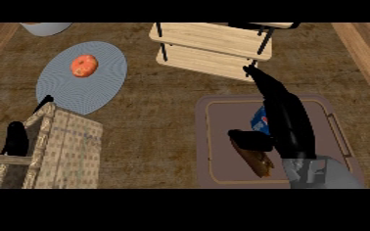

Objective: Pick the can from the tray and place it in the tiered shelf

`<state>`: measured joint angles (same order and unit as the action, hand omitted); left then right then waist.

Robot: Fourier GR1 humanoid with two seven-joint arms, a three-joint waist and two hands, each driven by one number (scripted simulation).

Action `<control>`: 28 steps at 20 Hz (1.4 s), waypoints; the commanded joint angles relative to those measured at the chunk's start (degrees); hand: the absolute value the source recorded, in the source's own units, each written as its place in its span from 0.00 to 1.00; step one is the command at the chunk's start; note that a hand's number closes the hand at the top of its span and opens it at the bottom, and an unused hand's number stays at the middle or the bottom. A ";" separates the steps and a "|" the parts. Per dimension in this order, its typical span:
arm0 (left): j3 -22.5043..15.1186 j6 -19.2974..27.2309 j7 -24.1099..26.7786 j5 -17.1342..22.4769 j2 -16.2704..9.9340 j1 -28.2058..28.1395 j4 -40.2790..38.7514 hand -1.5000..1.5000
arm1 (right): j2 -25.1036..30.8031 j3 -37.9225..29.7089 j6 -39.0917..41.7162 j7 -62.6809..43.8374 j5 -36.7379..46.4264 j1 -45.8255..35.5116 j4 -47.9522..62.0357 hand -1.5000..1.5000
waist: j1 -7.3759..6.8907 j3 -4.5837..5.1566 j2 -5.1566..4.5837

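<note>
The blue can (259, 119) lies on the brown tray (217, 142) at the lower right, mostly covered by my right hand (289, 122). That hand stretches up over the can with straight fingers, their tips reaching the front edge of the shelf, and its thumb (249, 140) sticks out to the left just below the can; it is open. The light wooden tiered shelf (213, 44) stands at the top centre, beyond the tray. My left hand (14, 139) rests open at the left edge, largely hidden behind a woven box.
A dark brown flat item (254, 160) lies on the tray below the thumb. A woven beige box (61, 149) fills the lower left. A grey-blue plate (101, 85) holds an orange-red fruit (84, 65). A pale bowl (45, 27) sits at the top left.
</note>
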<state>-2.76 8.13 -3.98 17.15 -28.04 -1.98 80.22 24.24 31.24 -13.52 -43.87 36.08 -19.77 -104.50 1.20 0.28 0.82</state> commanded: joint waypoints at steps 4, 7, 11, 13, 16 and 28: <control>-0.55 -1.83 4.18 -1.02 1.04 -0.85 -1.16 0.50 | 3.90 2.33 24.48 -20.16 -0.38 -8.74 -4.27 0.00 | -1.12 0.08 -0.46; -1.06 -1.40 0.38 -0.60 0.96 0.93 0.34 0.50 | 6.19 4.54 34.40 -20.74 -6.04 -9.40 -1.36 0.00 | -1.67 0.02 -0.66; -0.15 -1.80 -0.24 -0.79 -0.06 2.27 -0.54 0.50 | 5.12 6.12 42.25 -25.10 -9.75 -12.46 0.09 0.00 | -1.75 -0.04 -0.76; -0.66 -1.36 0.53 -0.86 1.50 1.51 -0.40 0.50 | 7.72 4.27 45.70 -23.73 -12.10 -13.95 0.92 0.00 | -1.58 -0.09 -0.70; 0.36 -2.84 1.31 -0.93 -0.31 -0.59 -0.51 0.50 | 9.24 4.82 47.80 -23.66 -12.37 -14.15 1.96 0.00 | -1.76 -0.14 -0.63; 2.20 -3.06 2.29 -2.13 1.18 1.07 -2.04 0.50 | 7.62 5.48 47.68 -19.21 -6.88 -11.65 9.28 0.00 | -1.23 -0.24 -0.78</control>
<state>-1.53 5.22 -2.63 15.63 -26.97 -1.18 79.61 32.61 35.08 31.38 -57.05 26.32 -33.11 -96.49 -0.22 0.07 0.07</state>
